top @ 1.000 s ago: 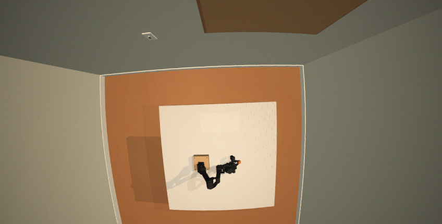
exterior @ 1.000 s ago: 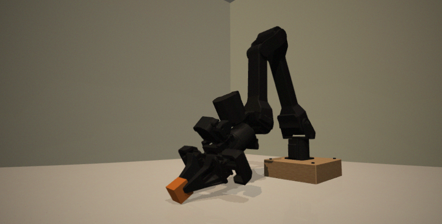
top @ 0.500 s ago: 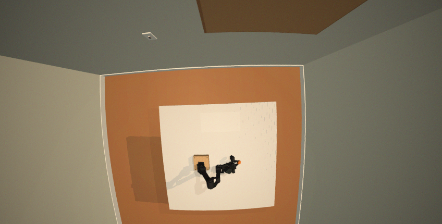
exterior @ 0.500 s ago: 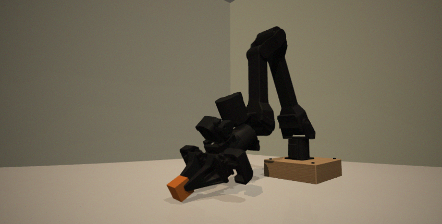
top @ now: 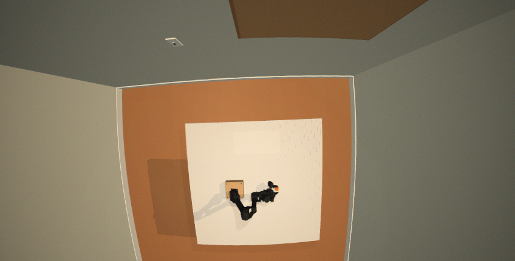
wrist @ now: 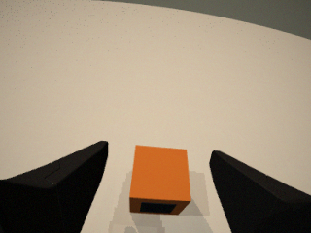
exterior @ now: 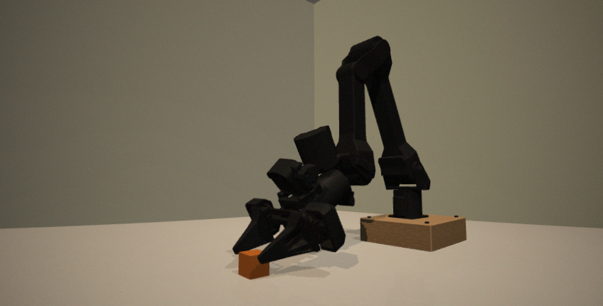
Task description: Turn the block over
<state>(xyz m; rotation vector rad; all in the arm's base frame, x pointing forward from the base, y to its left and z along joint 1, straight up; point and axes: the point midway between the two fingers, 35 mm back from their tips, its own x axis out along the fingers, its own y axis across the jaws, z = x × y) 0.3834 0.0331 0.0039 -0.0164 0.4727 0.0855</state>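
The orange block sits flat on the white table. Its dark square mark is on the upright side that faces back toward the gripper and arm, seen at a steep angle in the wrist view. The top face is plain orange. My gripper is open, low and tilted forward, with one fingertip on each side of the block. The wrist view shows a gap between the block and each finger. The underside of the block is hidden.
The arm's wooden base stands on the table behind the gripper. A faint pale rectangle shows on the table in the top view. Shadows of the arm fall around the block.
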